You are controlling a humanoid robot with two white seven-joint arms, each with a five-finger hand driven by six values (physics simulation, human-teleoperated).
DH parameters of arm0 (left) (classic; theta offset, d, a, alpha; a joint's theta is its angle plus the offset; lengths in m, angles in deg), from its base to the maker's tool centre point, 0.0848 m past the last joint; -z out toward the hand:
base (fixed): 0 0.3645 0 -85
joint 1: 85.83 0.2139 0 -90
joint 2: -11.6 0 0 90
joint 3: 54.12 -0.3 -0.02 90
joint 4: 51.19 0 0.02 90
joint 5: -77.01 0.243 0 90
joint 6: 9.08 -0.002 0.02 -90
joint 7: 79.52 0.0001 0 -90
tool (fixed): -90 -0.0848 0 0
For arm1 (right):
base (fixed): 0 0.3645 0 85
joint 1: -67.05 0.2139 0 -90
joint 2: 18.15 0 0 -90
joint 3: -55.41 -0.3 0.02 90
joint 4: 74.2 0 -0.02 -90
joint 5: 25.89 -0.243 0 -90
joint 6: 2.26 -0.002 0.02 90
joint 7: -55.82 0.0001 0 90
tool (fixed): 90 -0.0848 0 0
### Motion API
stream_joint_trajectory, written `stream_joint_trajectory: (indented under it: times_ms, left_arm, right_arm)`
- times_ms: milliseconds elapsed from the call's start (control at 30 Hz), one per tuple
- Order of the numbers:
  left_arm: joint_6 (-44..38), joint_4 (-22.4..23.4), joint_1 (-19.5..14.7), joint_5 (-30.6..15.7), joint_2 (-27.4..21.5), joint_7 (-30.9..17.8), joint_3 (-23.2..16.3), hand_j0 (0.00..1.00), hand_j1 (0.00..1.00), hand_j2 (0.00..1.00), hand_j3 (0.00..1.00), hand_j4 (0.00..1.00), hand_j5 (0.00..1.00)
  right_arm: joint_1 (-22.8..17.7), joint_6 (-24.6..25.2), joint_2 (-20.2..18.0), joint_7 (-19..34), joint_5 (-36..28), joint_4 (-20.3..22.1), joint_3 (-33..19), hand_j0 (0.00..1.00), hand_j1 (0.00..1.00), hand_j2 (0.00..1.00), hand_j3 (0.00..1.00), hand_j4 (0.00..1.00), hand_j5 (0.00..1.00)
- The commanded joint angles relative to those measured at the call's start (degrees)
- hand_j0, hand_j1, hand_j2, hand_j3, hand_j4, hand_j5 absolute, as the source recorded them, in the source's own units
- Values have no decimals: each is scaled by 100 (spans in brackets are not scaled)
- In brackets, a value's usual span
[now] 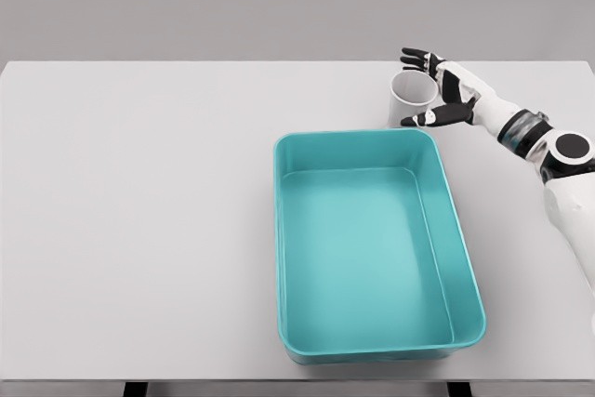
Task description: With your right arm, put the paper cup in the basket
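Note:
A white paper cup [410, 99] stands upright on the grey table, just behind the far right corner of the teal basket [446, 230]. My right hand [409, 88] reaches in from the right and brackets the cup. Its fingers [418, 58] stretch along the cup's far side, and the thumb [429, 119] lies along the near side. The fingers are spread and not closed on the cup; the palm sits close to the cup's right side. The basket is a rectangular tub with nothing inside it. The left arm does not show.
The table [139, 230] runs wide to the left of the basket. The table's far edge lies a short way behind the cup, and its right edge lies beyond my forearm [521, 132].

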Motion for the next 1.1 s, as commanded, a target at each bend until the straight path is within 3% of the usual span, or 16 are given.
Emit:
stream_joint_trajectory:
  times_ms: [0, 133, 300, 467, 733, 967, 1067]
  left_arm:
    - [0, 1, 0, 6, 0, 3, 0, 100, 100, 100, 100, 100, 100]
    - [0, 1, 0, -3, 0, 2, 0, 100, 100, 100, 100, 100, 100]
    - [0, 1, 0, -3, 0, 3, 0, 100, 100, 100, 100, 100, 100]
    - [0, 1, 0, 6, 0, 3, 0, 100, 100, 100, 100, 100, 100]
    - [0, 1, 0, -3, 0, 3, 0, 100, 100, 100, 100, 100, 100]
    - [0, 1, 0, 6, 0, 3, 0, 100, 100, 100, 100, 100, 100]
    - [0, 1, 0, -3, 0, 3, 0, 100, 100, 100, 100, 100, 100]
  right_arm:
    - [0, 0, 1, 0, -32, -2, -6, 93, 93, 93, 93, 93, 93]
    - [0, 0, 1, 0, -23, 50, -6, 74, 74, 74, 74, 74, 74]
    - [0, -26, 1, 0, -58, 86, -6, 73, 73, 73, 73, 73, 73]
    - [26, -387, -87, 0, -41, 305, -24, 73, 73, 73, 73, 73, 73]
    - [0, -563, -571, 0, -32, 1509, -24, 70, 70, 70, 70, 70, 70]
    - [-132, -615, -913, 0, 399, 2528, -164, 66, 66, 66, 66, 66, 66]
    - [-413, -703, -1142, 0, 750, 3302, -340, 66, 66, 66, 66, 66, 66]
